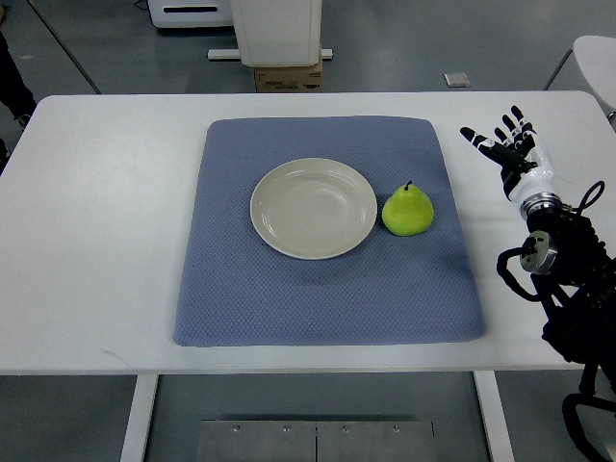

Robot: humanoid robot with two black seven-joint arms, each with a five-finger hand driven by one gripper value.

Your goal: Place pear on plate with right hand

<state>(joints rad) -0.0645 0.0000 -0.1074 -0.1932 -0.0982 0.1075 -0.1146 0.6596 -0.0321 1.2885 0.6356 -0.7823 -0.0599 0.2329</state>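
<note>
A green pear [407, 210] with a dark stem stands on the blue cloth, just right of the plate and almost touching its rim. The cream plate [272, 229] lies bare near the middle of the cloth. My right hand [503, 141] hovers over the white table to the right of the cloth, fingers spread and holding nothing, roughly a hand's width from the pear. Its black arm runs down the right edge. The left arm does not show.
The blue cloth [327, 298] covers the centre of the white table [96, 241]. Beyond the far edge stand a white machine base [277, 34] and a cardboard box [287, 77]. A round white surface [599, 58] shows at top right.
</note>
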